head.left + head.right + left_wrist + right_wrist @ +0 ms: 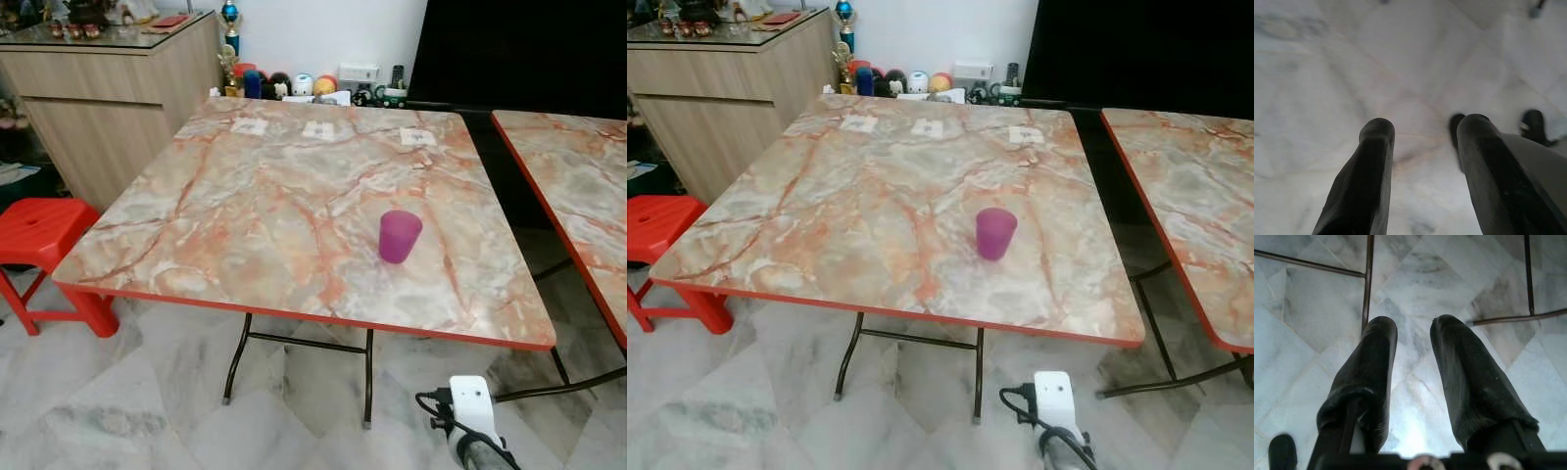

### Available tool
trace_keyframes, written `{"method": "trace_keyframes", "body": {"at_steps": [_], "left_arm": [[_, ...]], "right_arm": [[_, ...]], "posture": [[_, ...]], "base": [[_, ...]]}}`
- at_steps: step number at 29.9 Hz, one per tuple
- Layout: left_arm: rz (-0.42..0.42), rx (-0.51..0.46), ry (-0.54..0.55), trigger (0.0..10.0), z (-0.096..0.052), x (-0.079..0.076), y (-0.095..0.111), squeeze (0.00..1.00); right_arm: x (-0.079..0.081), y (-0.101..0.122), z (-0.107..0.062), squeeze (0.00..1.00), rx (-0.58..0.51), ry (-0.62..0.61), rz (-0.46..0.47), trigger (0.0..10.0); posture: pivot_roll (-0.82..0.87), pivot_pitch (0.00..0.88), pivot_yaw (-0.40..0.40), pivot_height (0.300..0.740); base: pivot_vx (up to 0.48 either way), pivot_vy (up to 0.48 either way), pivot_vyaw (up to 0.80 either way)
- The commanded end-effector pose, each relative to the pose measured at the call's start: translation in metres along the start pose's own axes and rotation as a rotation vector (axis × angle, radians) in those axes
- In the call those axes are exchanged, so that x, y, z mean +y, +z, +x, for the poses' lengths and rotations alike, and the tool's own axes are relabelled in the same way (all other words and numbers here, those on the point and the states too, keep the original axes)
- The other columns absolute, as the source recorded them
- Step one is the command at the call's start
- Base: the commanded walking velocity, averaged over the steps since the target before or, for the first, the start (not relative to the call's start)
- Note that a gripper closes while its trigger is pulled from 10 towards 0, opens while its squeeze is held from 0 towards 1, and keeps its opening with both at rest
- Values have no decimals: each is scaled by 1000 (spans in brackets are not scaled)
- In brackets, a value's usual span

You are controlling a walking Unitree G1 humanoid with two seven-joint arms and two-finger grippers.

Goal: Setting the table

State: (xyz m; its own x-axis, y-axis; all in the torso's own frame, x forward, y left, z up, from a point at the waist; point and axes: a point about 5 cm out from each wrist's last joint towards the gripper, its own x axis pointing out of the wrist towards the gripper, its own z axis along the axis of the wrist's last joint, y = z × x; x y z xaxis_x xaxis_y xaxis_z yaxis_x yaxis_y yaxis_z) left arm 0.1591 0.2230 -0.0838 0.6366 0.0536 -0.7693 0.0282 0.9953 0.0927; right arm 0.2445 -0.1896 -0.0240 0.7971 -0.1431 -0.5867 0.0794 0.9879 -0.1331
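Observation:
A purple plastic cup (400,236) stands upright on the marble-patterned folding table (245,196), toward its near right part. Three small white labels (318,129) lie along the table's far side. My right arm's wrist (470,421) hangs low below the table's front edge. In the right wrist view my right gripper (1413,330) is open over the floor tiles, nothing between its fingers. My left gripper (1422,129) hangs open above the floor, with nothing in it.
A second marble table (578,186) stands at the right with a narrow gap between. A red plastic stool (44,235) sits at the left. A wooden cabinet (108,108) and small toys (294,86) line the back wall. Thin metal table legs (235,357) stand on the floor.

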Motion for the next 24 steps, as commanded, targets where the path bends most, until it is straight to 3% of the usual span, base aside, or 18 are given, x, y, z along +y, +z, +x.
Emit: {"method": "trace_keyframes", "body": {"at_steps": [1,6,11,18,21,24], "left_arm": [[-28,7,7,10000,-1,3,-3,0],[-24,-6,3,10000,-1,4,-1,0],[-32,-22,-12,10000,1,-4,3,0],[-35,-31,-17,10000,2,-6,5,0],[-64,-67,-8,10000,4,-7,14,0],[-81,-87,3,10000,5,-5,18,0]], "right_arm": [[-2,0,1,0,-7,0,28,10000],[5,5,4,0,-23,66,35,10000],[3,-19,5,0,60,69,68,10000],[4,-27,5,0,86,82,95,10000],[12,-50,0,0,204,85,9,10000],[13,-55,-2,0,228,64,35,10000]], "posture": [[15,67,-26,740],[-12,84,-20,740],[-15,91,-17,740],[-16,95,-18,740],[4,102,-21,740],[7,103,-21,740]], "base": [[0,0,0],[0,0,0],[0,0,0],[0,0,0],[0,0,0],[0,0,-400]]}}
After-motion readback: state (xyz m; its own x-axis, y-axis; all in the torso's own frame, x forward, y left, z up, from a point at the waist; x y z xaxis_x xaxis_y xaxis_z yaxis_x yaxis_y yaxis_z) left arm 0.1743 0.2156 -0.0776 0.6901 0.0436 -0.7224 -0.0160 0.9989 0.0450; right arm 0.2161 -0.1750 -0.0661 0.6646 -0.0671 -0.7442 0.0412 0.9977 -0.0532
